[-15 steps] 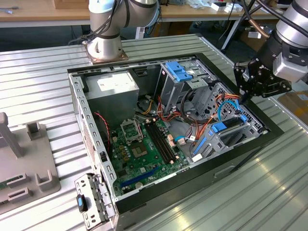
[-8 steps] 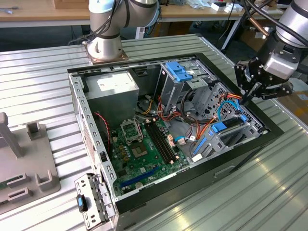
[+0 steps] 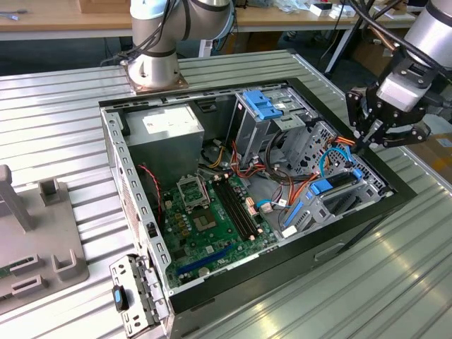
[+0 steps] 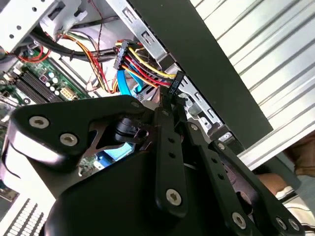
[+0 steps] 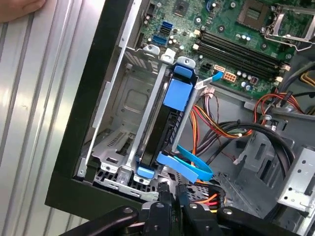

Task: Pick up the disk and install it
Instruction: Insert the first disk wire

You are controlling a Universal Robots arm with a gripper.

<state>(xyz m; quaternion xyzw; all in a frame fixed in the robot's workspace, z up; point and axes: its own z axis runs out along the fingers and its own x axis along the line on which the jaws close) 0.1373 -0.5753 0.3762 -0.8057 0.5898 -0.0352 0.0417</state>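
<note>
1. In the exterior view, the tool (image 3: 369, 138) hangs at the exterior view's right, just above the middle of the right edge of the open computer case (image 3: 212, 296), its black fingers drawn together and pointing down toward the bunched cables. The arm's wrist slants in from the upper right, while its base (image 3: 157, 70) is bolted to the counter (image 3: 63, 113) behind the case. One disk (image 3: 337, 188) with its blue carrier sits slotted in the drive cage near the case's right front corner, below the tool. One green motherboard (image 3: 212, 222) lies in the case floor, one grey power supply (image 3: 159, 134) at the back, and one blue clip (image 3: 263, 104) tops a metal cage. The counter is ribbed metal; wooden benches stand behind it.

2. In the second wrist view, the fingers (image 4: 170, 142) are closed, their tips meeting at a black connector on the red, yellow and black wire bundle (image 4: 140, 61); whether they pinch it cannot be told.

3. In the first wrist view, the disk (image 5: 170, 118) stands on edge in its bay, blue carrier tabs at both ends, a flat blue cable (image 5: 189, 164) curling beside it. A person's hand (image 5: 19, 7) rests at the counter's edge.
</note>
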